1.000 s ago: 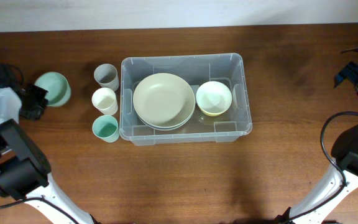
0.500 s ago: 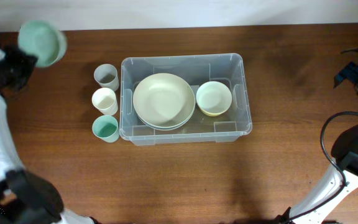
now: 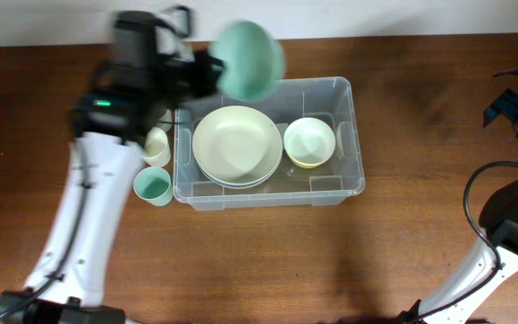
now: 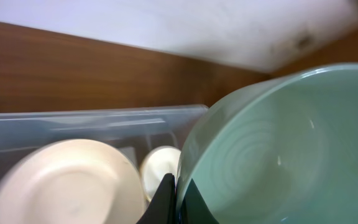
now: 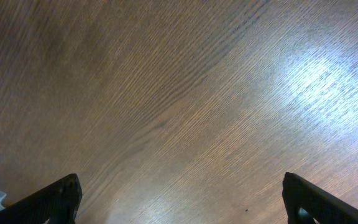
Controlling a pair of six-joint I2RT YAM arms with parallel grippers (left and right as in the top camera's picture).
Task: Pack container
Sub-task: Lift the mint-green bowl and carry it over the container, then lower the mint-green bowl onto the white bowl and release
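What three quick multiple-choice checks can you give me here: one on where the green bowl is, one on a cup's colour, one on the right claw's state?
1. The green bowl is: A held in the air over the container's far rim; B lying inside it; C on the floor.
2. The cup nearest the table's front edge is: A red; B teal; C black.
3. The right claw is: A shut on a plate; B shut on a cup; C open.

Answers: 1 A, the left claw grips it above the rim; 2 B, the overhead view shows it teal; 3 C, its tips stand wide apart over bare wood.
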